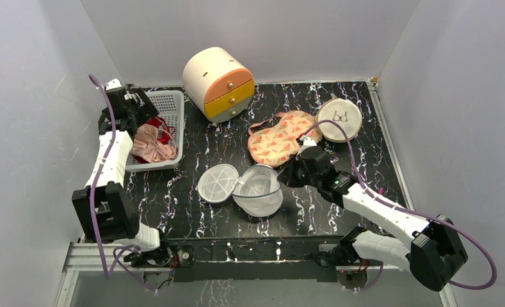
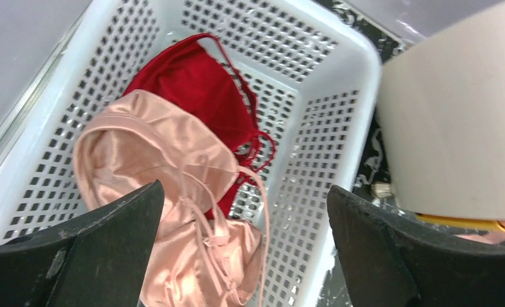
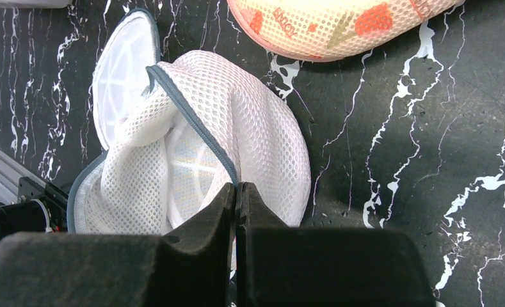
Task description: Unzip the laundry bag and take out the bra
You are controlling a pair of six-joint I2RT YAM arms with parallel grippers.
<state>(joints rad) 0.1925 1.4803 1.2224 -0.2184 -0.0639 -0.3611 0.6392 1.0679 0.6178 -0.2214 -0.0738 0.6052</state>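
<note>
The white mesh laundry bag lies unzipped on the black table, its round lid flapped open to the left. My right gripper is shut on the bag's blue-grey rim band. A pink satin bra lies in the white perforated basket, partly over a red bra. My left gripper hangs open just above the pink bra, holding nothing.
A cream drawer unit with orange and yellow drawers stands right of the basket. A peach patterned mesh bag and a round beige pouch lie behind the laundry bag. White walls enclose the table.
</note>
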